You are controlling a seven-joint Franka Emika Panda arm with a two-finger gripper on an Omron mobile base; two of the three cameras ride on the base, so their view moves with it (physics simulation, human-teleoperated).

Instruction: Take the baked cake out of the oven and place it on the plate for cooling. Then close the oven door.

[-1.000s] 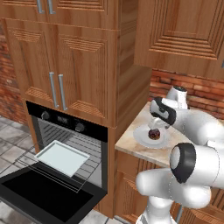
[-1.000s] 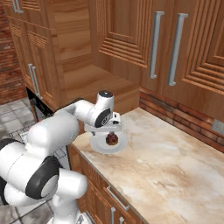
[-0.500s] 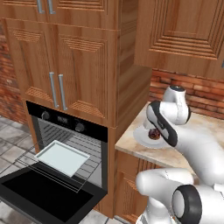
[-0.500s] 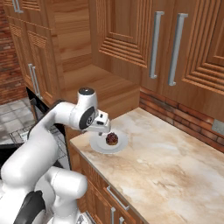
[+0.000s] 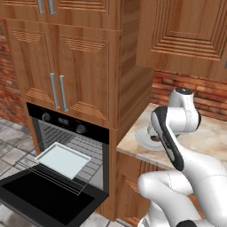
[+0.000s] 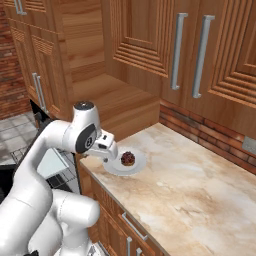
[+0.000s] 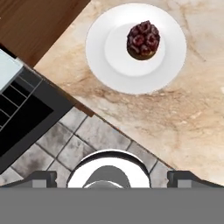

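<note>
The cake, a small dark brown lump, sits on the white round plate on the marble counter. From the right base view the cake rests in the middle of the plate. My gripper hangs above the counter's edge, beside the plate and apart from it, open and empty. In the right base view the gripper is just left of the plate. The black oven stands open, and its oven door is folded down flat.
A pale square tray lies on the pulled-out wire rack of the oven. Wooden cabinets rise above the oven and over the counter. Grey floor tiles lie below the counter's edge.
The hand has drawn back from over the plate toward the counter's edge on the oven side. The cake stays on the plate and the jaws stay open.
</note>
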